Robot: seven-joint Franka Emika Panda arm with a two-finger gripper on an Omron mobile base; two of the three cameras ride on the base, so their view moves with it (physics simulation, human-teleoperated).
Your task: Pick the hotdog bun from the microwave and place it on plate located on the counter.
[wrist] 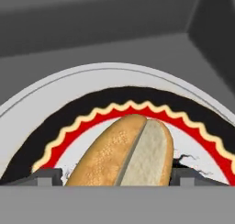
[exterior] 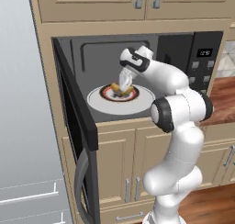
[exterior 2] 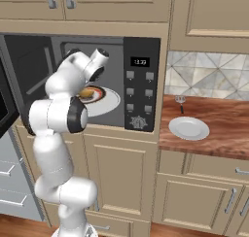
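Inside the open microwave (exterior: 137,48), the white arm reaches over the large white turntable disc (exterior: 98,101) and brings its jaws (exterior: 123,84) down on the hotdog bun (exterior: 125,89). The bun lies on a small white-centred plate with a black rim (exterior: 110,92) and a red ring inside it, which sits near the middle of the disc in the grey cavity. In the hand view the golden-tan bun (wrist: 126,152) runs up from the bottom edge, its split seam showing, with one dark finger tip (wrist: 43,177) just beside its left flank and the other (wrist: 190,176) just beside its right, so the roll lies squarely between the jaws. The jaws stand spread about the bun's width; whether the tips press the bread or merely flank it cannot be told. The small plate's zigzag rim (wrist: 137,109) arcs behind the bun, and the pale disc (wrist: 69,85) curves beyond it.

From the right base view the bun (exterior 2: 87,92) shows as a tan patch beside the wrist, on the disc (exterior 2: 109,102) within the cavity. The black door (exterior: 73,126) hangs swung open to the left. To the right of the button panel (exterior 2: 140,93), the pale round plate (exterior 2: 188,128) rests on the reddish-brown surface (exterior 2: 228,129), well apart from the microwave's cavity
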